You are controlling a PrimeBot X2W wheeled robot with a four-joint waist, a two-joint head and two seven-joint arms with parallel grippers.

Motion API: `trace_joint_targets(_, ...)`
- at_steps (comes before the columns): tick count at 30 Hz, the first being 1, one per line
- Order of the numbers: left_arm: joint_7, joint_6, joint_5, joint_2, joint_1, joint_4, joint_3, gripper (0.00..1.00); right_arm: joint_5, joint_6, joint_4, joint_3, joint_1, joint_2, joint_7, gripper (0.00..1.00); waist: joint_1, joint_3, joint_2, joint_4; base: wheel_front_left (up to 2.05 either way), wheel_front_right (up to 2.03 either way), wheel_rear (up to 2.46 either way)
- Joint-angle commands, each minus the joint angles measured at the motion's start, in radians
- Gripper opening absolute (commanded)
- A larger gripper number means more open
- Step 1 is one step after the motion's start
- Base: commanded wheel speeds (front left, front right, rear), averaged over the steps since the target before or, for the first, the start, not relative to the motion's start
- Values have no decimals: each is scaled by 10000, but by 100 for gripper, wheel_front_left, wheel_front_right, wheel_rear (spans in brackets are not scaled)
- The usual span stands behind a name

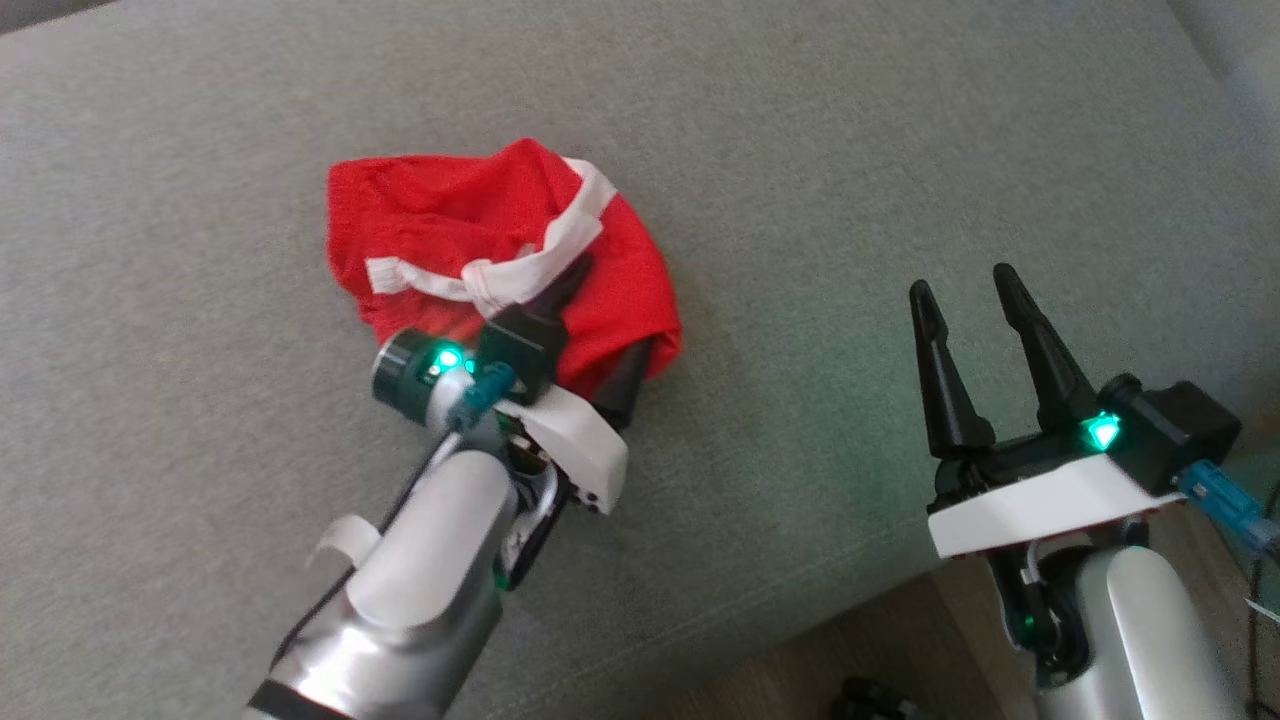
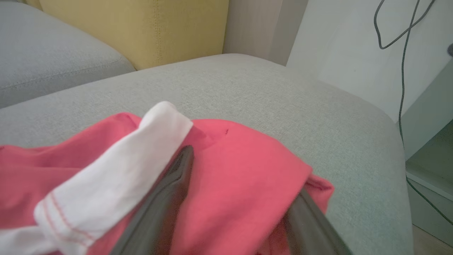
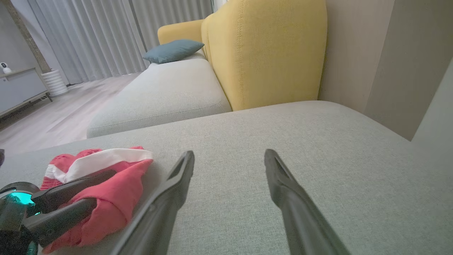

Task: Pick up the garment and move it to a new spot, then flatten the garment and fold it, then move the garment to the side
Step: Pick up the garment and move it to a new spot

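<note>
Garment [image 1: 480, 240] lies crumpled on the sofa [image 1: 850, 150]; left hand [image 1: 612, 308] spread wide astride its edge, right hand [image 1: 960, 282] apart, empty.

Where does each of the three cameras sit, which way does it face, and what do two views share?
Head view: on the head, looking down at the red garment on the grey cushion; left hand and right hand show.
Left wrist view: on the left wrist, facing along its fingers into the garment.
Right wrist view: on the right wrist, facing across the cushion; own fingers, plus the left hand.
Shared: both wrist views show the yellow backrest.
</note>
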Motion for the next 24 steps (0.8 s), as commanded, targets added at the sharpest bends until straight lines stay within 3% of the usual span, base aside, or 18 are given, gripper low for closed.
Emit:
trace_joint_targets(1,-174,84,-26,13,-339,-380,76,100,38,40,-265,137,-160,-25,-125,100,0,-208,0,220,0,0,0)
trace_joint_targets(10,-413,520,313,209,334,-1476,-421,100,-224,40,-180,-118,113,-24,34,100,0,-1218,0,1622,0,0,0)
trace_joint_targets(24,-215,1481,-205,1273,1648,-2500,493,100,-411,40,-454,-332,403,-24,406,100,0,-1778,0,2899,0,0,0)
